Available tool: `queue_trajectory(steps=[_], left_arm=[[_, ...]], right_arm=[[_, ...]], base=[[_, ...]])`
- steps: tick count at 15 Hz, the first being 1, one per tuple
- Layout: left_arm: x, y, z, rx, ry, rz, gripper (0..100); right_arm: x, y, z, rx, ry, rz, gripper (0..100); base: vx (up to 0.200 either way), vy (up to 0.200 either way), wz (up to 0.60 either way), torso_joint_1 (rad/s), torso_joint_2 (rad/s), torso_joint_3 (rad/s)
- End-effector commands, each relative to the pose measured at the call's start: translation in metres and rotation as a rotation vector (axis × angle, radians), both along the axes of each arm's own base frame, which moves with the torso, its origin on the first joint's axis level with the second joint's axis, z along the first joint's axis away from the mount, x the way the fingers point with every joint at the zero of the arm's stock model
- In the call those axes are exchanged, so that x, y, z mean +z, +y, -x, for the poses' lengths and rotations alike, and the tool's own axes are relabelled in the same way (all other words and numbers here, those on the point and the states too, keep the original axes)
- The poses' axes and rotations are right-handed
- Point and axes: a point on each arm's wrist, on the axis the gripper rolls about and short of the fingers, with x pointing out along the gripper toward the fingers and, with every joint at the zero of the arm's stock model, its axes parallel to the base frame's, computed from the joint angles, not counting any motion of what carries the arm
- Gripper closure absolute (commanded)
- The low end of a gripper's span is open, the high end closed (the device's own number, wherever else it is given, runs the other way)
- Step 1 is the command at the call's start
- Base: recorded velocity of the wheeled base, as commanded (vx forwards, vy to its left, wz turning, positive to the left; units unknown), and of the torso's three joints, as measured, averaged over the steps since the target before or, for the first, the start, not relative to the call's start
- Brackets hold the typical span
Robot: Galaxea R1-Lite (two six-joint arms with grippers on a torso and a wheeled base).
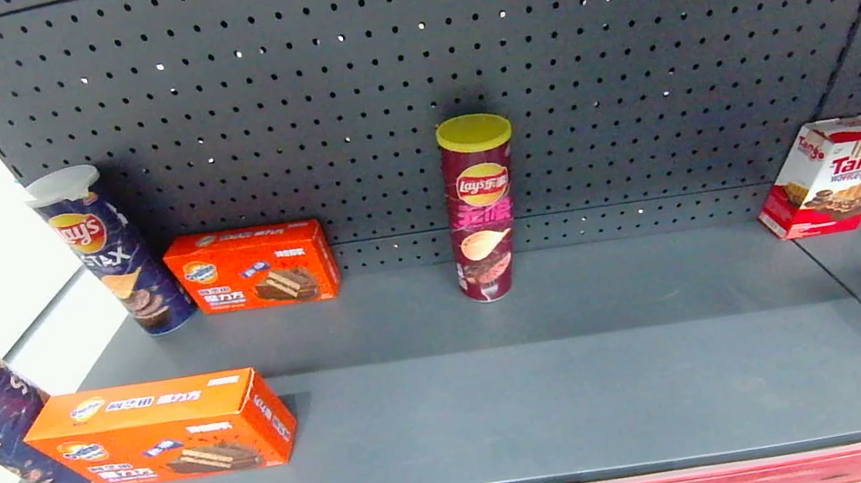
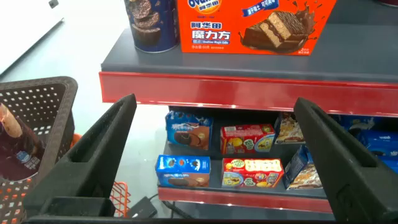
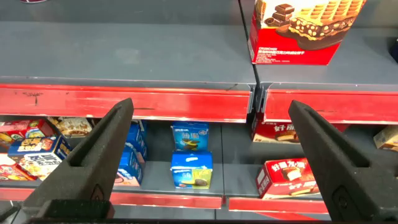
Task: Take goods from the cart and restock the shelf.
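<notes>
Right, left gripper [image 2: 214, 102] and right gripper [image 3: 211, 104] both gape wide, empty. The basket [image 2: 38, 118] sits just beside the left one, so I'd say that arm's nearer.

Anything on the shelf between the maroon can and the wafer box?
Nothing. In the head view the shelf is bare between the maroon can and the wafer box.

Matte black wedge-shaped fingers [image 2: 93, 149], tapering to tips, on left end effector [image 2: 214, 102] and right end effector [image 3: 211, 104].
</notes>
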Motion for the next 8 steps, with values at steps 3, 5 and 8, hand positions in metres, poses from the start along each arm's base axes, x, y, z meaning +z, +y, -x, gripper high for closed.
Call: queue_trajectory(steps=[3, 5, 8], left_arm=[[0.0, 0.0, -0.0001, 0.0, 0.001, 0.0, 0], [0.0, 0.0, -0.0001, 0.0, 0.001, 0.0, 0], [0.0, 0.0, -0.0001, 0.0, 0.001, 0.001, 0]], right_arm=[[-0.0002, 0.0, -0.0001, 0.0, 0.003, 0.0, 0], [-0.0001, -0.0001, 0.0, -0.005, 0.0, -0.001, 0], [-0.0001, -0.0002, 0.0, -0.006, 0.0, 0.0, 0]], base=[[0.0, 0.0, 0.2, -0.001, 0.0, 0.001], [0.0, 0.0, 0.6, 0.0, 0.0, 0.002], [0.0, 0.0, 0.6, 0.002, 0.0, 0.001]])
